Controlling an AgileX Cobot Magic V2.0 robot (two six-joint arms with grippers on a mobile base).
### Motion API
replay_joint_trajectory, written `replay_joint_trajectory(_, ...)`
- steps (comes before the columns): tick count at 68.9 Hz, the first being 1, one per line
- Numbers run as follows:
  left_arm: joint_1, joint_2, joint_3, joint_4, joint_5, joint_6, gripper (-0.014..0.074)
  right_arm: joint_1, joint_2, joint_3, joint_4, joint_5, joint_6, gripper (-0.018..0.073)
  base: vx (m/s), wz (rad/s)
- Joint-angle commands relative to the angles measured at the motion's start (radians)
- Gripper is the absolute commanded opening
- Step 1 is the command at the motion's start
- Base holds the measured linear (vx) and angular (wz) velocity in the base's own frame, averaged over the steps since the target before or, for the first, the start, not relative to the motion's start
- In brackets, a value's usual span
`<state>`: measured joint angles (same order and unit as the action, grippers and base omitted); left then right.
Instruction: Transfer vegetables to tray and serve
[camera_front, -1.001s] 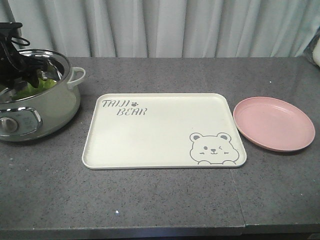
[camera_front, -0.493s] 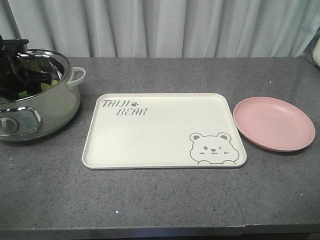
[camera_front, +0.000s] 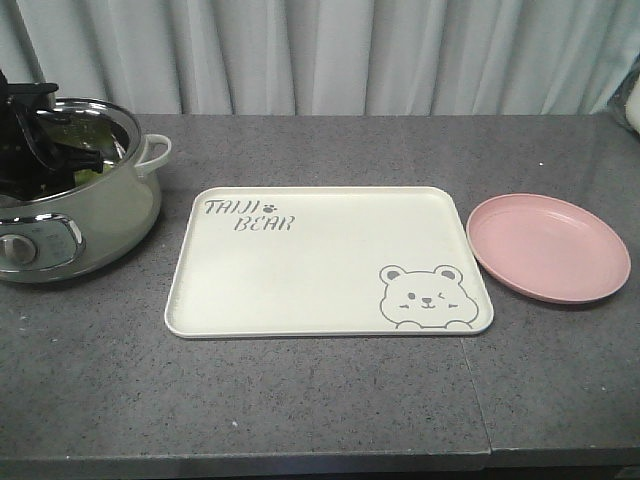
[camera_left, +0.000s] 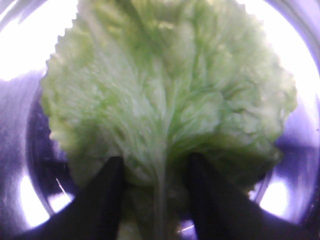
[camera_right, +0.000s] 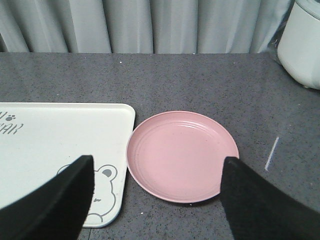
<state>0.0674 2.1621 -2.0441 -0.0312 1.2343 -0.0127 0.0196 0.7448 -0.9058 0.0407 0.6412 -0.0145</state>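
Left gripper (camera_left: 154, 165) is now sitting deeper in the pot (camera_front: 110, 215) than a second ago.
I'm seeing its jaws standing narrowly parted, straddling the near rib end of the lettuce leaf (camera_left: 165, 90).

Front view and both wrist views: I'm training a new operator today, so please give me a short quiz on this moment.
1. True or false: the lettuce leaf lies on the tray.
2. Fill in: the right arm's jaws, framing the pink plate, stand ___.
3. Where is the lettuce leaf? A. in the pot; B. on the pink plate; C. on the tray.
Key: 1 false; 2 open; 3 A.
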Motion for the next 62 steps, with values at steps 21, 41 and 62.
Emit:
replay_joint_trajectory(21,-0.003,-0.069,-0.023,-0.046,-0.013,0.000,-0.0007,0.001,0.003,-0.022,0.011,-0.089,-0.036,0.0507,0.00,0.00)
replay_joint_trajectory(41,-0.003,-0.223,-0.128,-0.047,-0.054,-0.029,-0.0007,0.001,0.088,-0.077,0.170,-0.226,-0.101,0.0507,0.00,0.00)
replay_joint_trajectory(62,-0.003,-0.442,-0.194,-0.148,-0.129,-0.027,-0.0007,0.001,0.285,-0.245,0.891,-0.191,-0.605,0.0507,0.00,0.00)
